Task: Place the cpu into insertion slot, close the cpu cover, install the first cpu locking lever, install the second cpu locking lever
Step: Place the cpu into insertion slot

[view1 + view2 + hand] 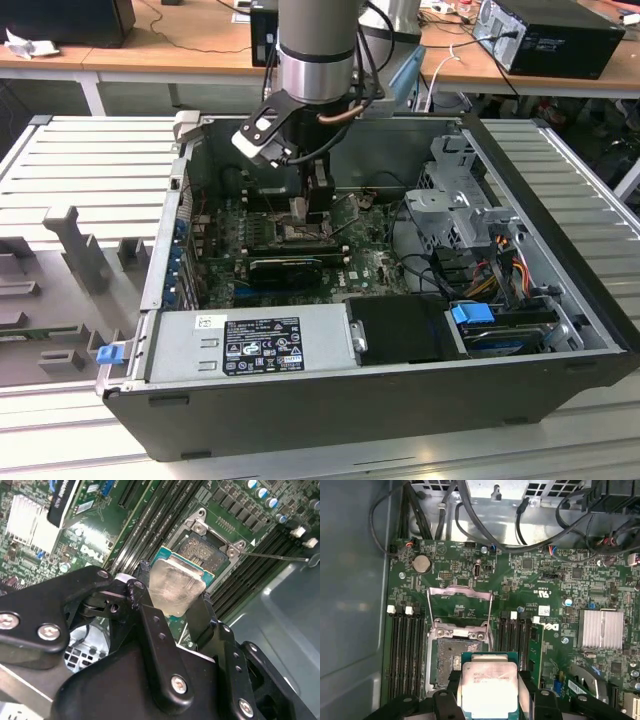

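Robot arm (318, 50) reaches down into an open computer case (400, 400). Its gripper (488, 682) pinches the cpu (487, 692) by two edges, level just over the insertion slot (449, 660). The cpu cover (460, 590) lies flipped open.

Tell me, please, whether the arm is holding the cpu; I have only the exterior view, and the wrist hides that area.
Observer: Yes. In the second wrist view the fingers are shut on the cpu, one on each side, with its metal face towards the camera.
Operator: Thank you. Is it seated yet?
Observer: No. In the first wrist view the insertion slot shows its dark field bare, and the cpu overlaps just one edge of it.
Operator: Is anything closed over it?
Observer: No. The cpu cover is swung open, off the slot, on the side away from the cpu.
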Controlling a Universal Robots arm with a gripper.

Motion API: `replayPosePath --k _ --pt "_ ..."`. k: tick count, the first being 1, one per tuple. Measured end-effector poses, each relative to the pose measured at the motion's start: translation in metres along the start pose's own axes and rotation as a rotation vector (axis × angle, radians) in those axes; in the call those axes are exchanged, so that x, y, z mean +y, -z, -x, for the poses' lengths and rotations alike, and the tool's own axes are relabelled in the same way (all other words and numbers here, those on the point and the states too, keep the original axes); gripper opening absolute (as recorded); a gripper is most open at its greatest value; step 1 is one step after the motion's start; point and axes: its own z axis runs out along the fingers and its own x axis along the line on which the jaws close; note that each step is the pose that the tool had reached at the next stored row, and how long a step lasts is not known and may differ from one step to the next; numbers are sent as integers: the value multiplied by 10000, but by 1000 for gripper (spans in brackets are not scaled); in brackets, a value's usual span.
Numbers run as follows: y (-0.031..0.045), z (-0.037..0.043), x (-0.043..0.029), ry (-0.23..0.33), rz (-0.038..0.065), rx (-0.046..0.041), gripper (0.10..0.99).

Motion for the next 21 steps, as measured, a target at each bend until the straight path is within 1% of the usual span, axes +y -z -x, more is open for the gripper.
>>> replayPosePath --k 2,7,9,10,13,14,18,21 --pt "-24 -7 -2 -194 6 -6 533" --pt "-186 -93 -3 -200 7 -6 533" --pt "-221 -123 -3 -201 7 -6 533" --pt "-260 -150 -4 -202 8 -4 533" --pt "-332 -184 -7 -201 7 -6 533" --pt "-360 -197 -18 -202 8 -6 533" --pt "-421 -236 -62 -202 8 -7 533" --pt "-462 -249 -64 -388 13 -11 533"
